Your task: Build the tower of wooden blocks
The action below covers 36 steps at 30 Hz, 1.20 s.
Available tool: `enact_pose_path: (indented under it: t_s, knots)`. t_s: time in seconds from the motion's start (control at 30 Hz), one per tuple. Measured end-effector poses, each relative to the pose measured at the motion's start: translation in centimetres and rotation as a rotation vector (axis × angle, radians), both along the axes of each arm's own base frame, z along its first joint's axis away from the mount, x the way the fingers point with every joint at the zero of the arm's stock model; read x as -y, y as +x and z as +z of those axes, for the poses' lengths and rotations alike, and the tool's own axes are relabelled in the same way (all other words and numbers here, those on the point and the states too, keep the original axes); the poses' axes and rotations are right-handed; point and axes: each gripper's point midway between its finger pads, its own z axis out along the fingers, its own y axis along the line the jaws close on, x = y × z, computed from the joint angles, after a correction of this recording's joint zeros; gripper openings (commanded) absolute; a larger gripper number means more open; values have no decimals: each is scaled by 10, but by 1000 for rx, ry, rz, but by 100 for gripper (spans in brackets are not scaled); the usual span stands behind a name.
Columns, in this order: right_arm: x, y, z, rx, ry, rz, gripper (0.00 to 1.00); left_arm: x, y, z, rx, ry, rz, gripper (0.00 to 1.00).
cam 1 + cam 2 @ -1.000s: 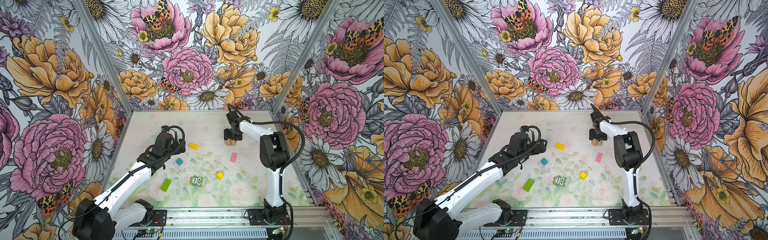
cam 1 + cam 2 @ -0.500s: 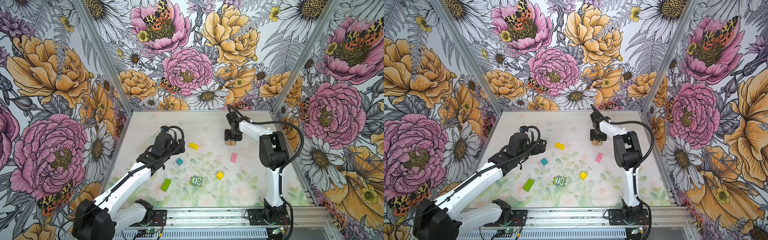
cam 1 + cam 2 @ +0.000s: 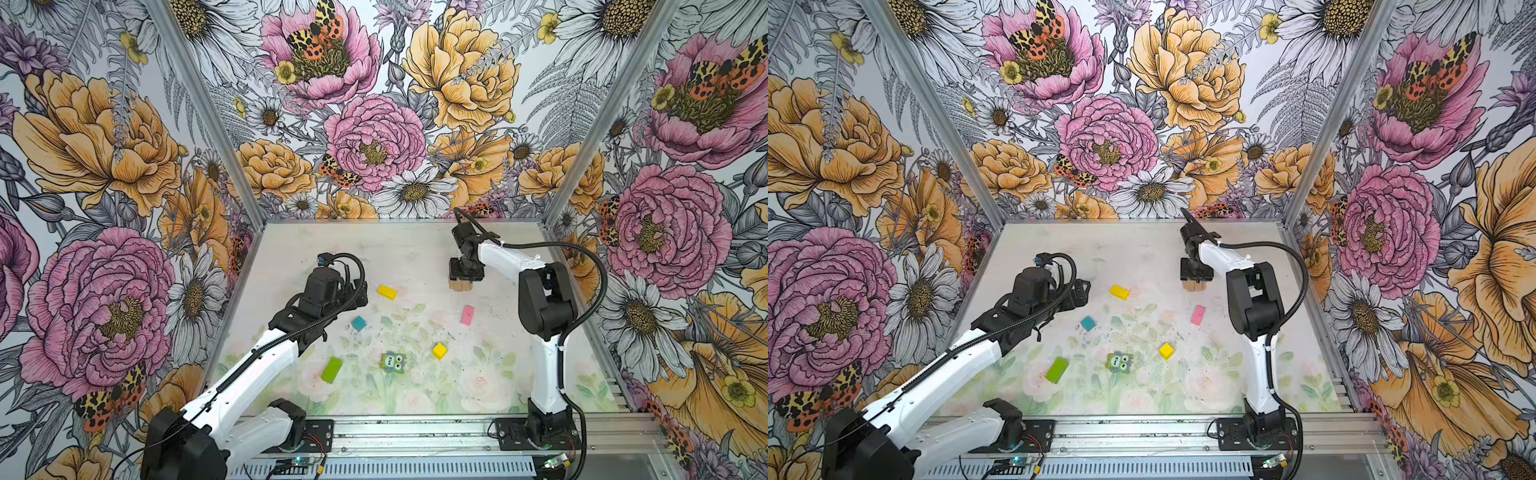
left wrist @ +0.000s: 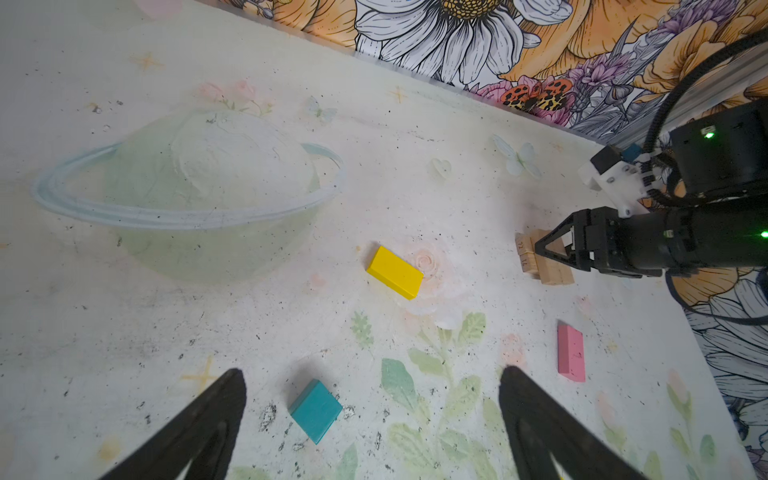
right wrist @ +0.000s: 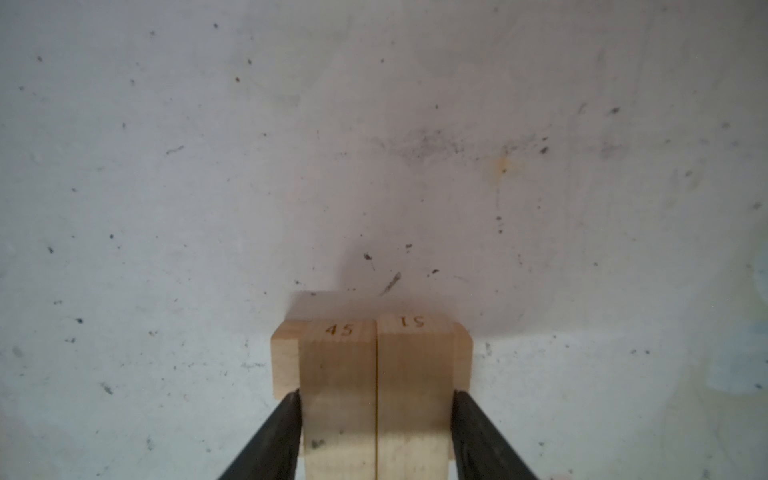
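Observation:
The tower [image 3: 460, 286] [image 3: 1195, 286] is a low stack of plain tan bars at the back right. In the right wrist view two top bars [image 5: 376, 374] lie side by side across lower ones. My right gripper [image 5: 376, 399] [image 3: 463, 281] points down over them, its fingers pressed on both outer sides of the pair. My left gripper [image 4: 370, 370] [image 3: 360, 291] hangs open over the mat, with the teal block [image 4: 316, 410] [image 3: 359, 323] between and below its fingers, untouched. The other loose wood blocks are a yellow bar [image 3: 387, 292] [image 4: 395, 272], a pink bar [image 3: 467, 315] [image 4: 571, 353], a yellow cube [image 3: 439, 351], a lime-green bar [image 3: 331, 370] and the owl block [image 3: 393, 362].
The mat [image 3: 374, 249] is walled by floral panels on three sides, with a metal rail [image 3: 415, 432] along the front carrying both arm bases. The right arm's elbow [image 3: 544, 299] stands just right of the pink bar.
The left arm has shifted slightly to the left. The right gripper's fingers have shifted slightly against the top tan bars. No block has moved except the top tan bars, now squeezed together.

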Motion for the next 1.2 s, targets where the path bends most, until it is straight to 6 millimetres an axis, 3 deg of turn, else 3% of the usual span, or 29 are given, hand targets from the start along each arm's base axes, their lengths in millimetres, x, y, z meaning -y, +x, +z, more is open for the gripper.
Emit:
enact_pose_path:
  t_s: [0.27,0.47,0.63,0.73,1.03,1.2]
  knots:
    - [1,-1,14,18,0,5,73,-2,-3,8,22,-11,0,97]
    - [-2,-5,65,113,27,11,74,-4,-8,17,47,-28,2,97]
    - [-8,-26,99,174,44,27,74,-4,-18,16,48,-45,-3,97]
    - [-8,-42,98,164,36,30,74,4,-29,14,41,-63,-28,99]
    - [1,-107,63,54,-20,30,74,49,-69,-2,-7,-56,-177,99]
    - [7,-128,58,48,-19,6,68,54,-81,-7,-10,-50,-184,99]
